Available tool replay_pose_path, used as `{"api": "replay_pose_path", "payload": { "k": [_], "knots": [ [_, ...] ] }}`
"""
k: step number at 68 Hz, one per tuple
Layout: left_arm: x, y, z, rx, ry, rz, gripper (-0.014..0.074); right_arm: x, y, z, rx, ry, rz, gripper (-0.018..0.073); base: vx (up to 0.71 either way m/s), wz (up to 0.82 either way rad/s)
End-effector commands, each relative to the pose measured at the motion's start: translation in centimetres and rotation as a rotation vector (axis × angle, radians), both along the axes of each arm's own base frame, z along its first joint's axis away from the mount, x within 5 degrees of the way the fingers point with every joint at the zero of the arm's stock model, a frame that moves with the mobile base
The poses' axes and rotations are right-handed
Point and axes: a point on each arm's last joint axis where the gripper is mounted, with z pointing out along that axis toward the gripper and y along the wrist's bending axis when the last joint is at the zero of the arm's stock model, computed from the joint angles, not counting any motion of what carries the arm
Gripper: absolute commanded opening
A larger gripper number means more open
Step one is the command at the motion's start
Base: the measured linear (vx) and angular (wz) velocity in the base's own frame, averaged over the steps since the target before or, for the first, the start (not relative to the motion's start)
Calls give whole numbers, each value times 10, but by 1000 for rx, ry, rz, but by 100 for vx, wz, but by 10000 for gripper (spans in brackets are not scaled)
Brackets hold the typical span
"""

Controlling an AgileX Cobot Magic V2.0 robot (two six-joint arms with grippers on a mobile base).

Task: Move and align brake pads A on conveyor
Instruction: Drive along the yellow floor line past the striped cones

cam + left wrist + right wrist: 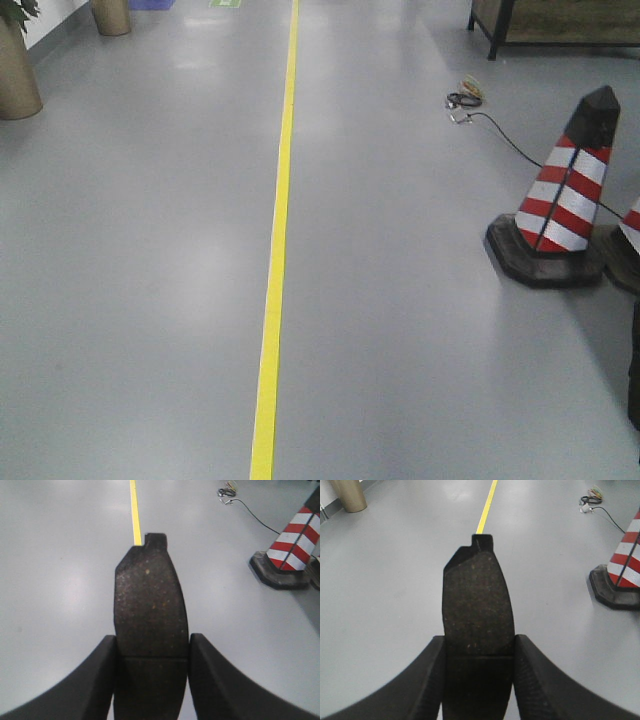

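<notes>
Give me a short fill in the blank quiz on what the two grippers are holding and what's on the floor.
1. A pad sits in the left gripper, a pad in the right gripper: ____ in all.
2. The floor line is ____.
3. The cone has red and ____ stripes.
Missing words: two; yellow; white.
</notes>
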Motion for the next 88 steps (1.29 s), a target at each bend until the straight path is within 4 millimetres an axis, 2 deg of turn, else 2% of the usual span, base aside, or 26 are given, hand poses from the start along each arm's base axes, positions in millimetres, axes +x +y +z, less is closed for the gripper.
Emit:
{"api": "replay_pose_path", "payload": {
  "k": [1,88],
  "knots": [
    [3,-1,17,-26,-114,2,-6,3,0,17,7,-113,3,-12,67,7],
    [3,-1,17,-26,-114,2,-6,3,0,17,7,-113,3,-12,61,-3]
  ]
}}
